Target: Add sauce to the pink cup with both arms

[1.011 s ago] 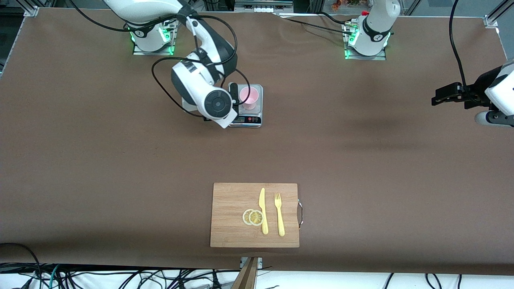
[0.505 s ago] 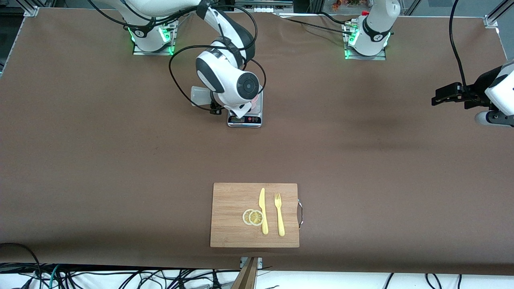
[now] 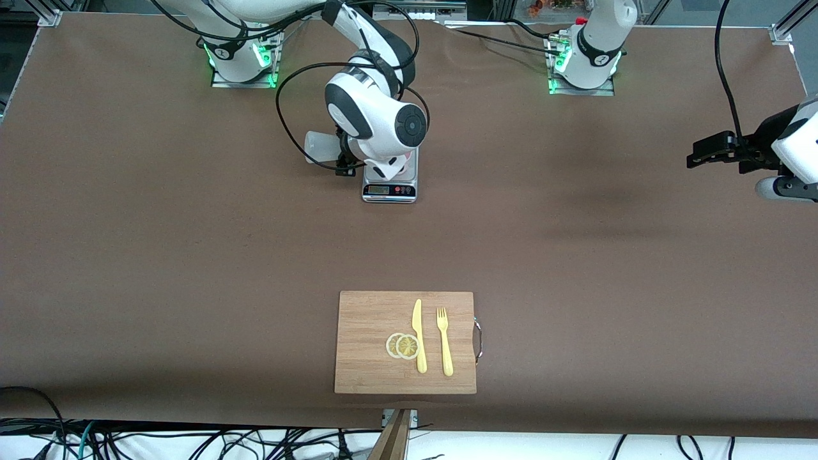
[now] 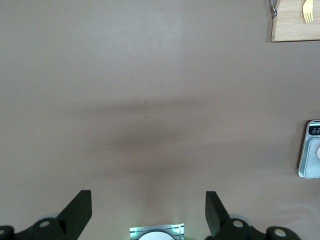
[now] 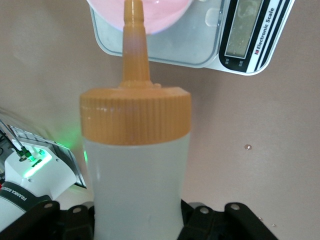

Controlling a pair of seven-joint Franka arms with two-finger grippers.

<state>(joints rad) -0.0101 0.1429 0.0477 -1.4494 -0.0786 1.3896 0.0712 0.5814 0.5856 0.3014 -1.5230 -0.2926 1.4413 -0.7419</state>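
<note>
My right gripper [image 3: 345, 156] is shut on the sauce bottle [image 3: 318, 146], whitish with an orange cap [image 5: 135, 117], and holds it tipped on its side over the kitchen scale [image 3: 390, 190]. In the right wrist view the gripper [image 5: 137, 222] clamps the bottle's body [image 5: 135, 175], and the nozzle tip reaches over the rim of the pink cup [image 5: 155, 12], which stands on the scale [image 5: 250, 35]. In the front view the right wrist hides nearly all of the cup. My left gripper [image 3: 698, 154] waits open and empty in the air at the left arm's end of the table, as the left wrist view [image 4: 146, 212] shows.
A wooden cutting board [image 3: 364, 342] lies near the front edge with two lemon slices [image 3: 402, 345], a yellow knife [image 3: 418, 335] and a yellow fork [image 3: 445, 342] on it. Black cables loop around the right arm above the scale.
My right arm has shifted and turned a little with the bottle over the scale. Its wrist now covers the cup, which showed openly one second ago. The left arm has not moved.
</note>
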